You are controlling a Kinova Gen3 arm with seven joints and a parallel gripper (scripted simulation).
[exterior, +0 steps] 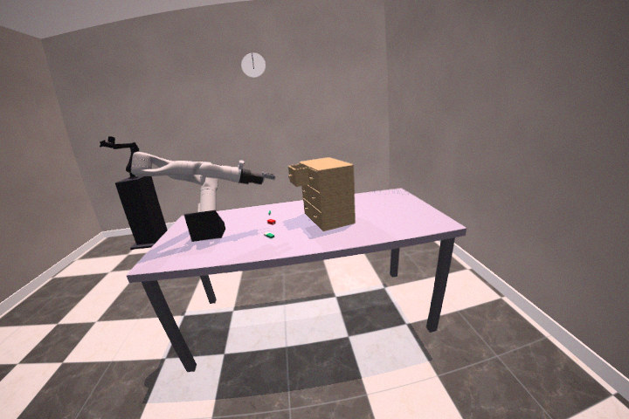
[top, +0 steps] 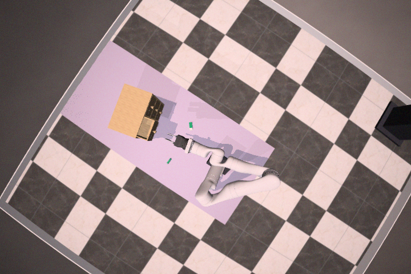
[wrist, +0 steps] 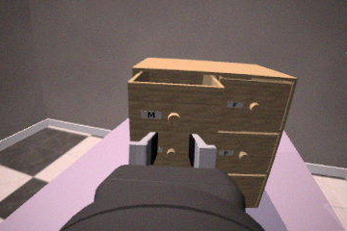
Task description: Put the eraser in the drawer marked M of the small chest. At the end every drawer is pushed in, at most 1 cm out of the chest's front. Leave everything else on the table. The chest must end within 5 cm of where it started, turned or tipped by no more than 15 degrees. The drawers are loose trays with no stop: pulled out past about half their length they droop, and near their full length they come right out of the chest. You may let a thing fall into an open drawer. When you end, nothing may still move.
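The small chest point(top: 128, 109) point(exterior: 337, 197) point(wrist: 210, 66) stands upright on the table. Its top left drawer, marked M point(top: 145, 127) point(exterior: 298, 176) point(wrist: 196, 103), is pulled partly out, and no thing shows in the visible part of its inside. The other visible drawers look pushed in. My gripper point(top: 167, 136) point(exterior: 274, 175) point(wrist: 173, 144) is open and empty, in front of drawer M and clear of its round knob point(wrist: 173, 116). A green and white block point(top: 190, 125) point(exterior: 269, 236), which looks like the eraser, lies on the table in front of the chest.
A small green piece point(top: 169, 160) point(exterior: 269, 212) and a red piece point(exterior: 271, 222) also lie on the table point(top: 99, 71) point(exterior: 375, 212). The arm hides the red piece from above. A black box point(exterior: 204, 225) stands near the arm's base.
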